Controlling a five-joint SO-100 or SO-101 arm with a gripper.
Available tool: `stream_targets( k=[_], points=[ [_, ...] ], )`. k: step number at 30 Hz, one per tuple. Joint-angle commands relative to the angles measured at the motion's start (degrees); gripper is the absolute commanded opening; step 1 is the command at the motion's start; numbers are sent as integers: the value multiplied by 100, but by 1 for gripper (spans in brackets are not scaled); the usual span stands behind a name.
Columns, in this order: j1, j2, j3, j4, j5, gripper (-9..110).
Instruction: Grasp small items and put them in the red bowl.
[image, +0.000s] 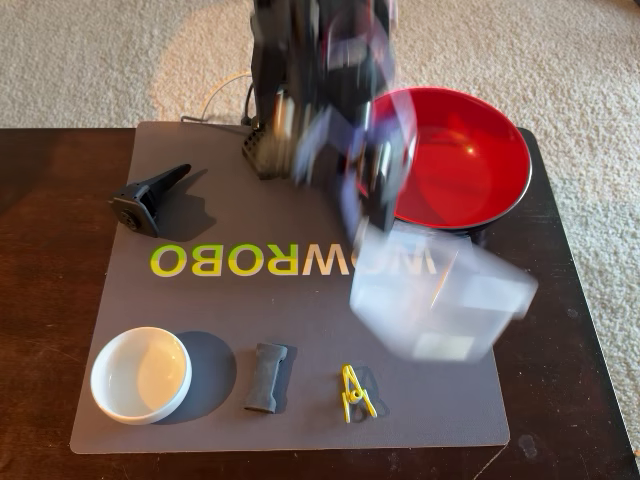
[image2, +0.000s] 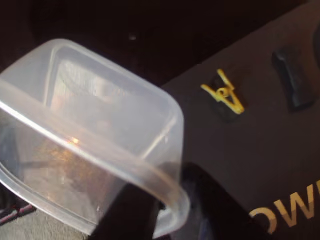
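Observation:
The clear square plastic container (image: 440, 300) hangs blurred above the mat, just in front of the red bowl (image: 455, 160), tilted. My gripper (image: 375, 215) is shut on its rim. In the wrist view the container (image2: 85, 135) fills the left, its rim pinched between my gripper's (image2: 167, 205) dark fingers (image2: 225, 210). Lying on the mat are a yellow clip (image: 355, 392) (image2: 225, 95), a grey ribbed piece (image: 268, 377) (image2: 295, 77), a white dish (image: 140, 375) and a black wedge part (image: 150, 197).
A grey mat (image: 300, 310) with green and yellow lettering covers a dark wooden table (image: 40, 250). Beige carpet (image: 90, 50) lies beyond the table. The arm's base (image: 265, 140) and its cables stand at the mat's far edge.

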Motion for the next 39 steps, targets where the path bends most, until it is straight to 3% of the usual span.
stream_targets(
  k=[1, 11, 19, 21, 23, 27, 34, 39],
  points=[
    [-932, 1503, 492, 448, 105, 0],
    [-2206, 3445, 5194, 791, 1134, 0],
    [-2892, 4113, 7655, -316, 1169, 0],
    [-2936, 4104, 7849, -589, 1090, 5],
    [-2909, 4096, 7980, -729, 1169, 21],
    [-2689, 4157, 7901, -870, 1248, 43],
    [-1811, 4025, 6768, -940, 791, 51],
    [-88, 2962, 5124, -940, 325, 50]
  ],
)
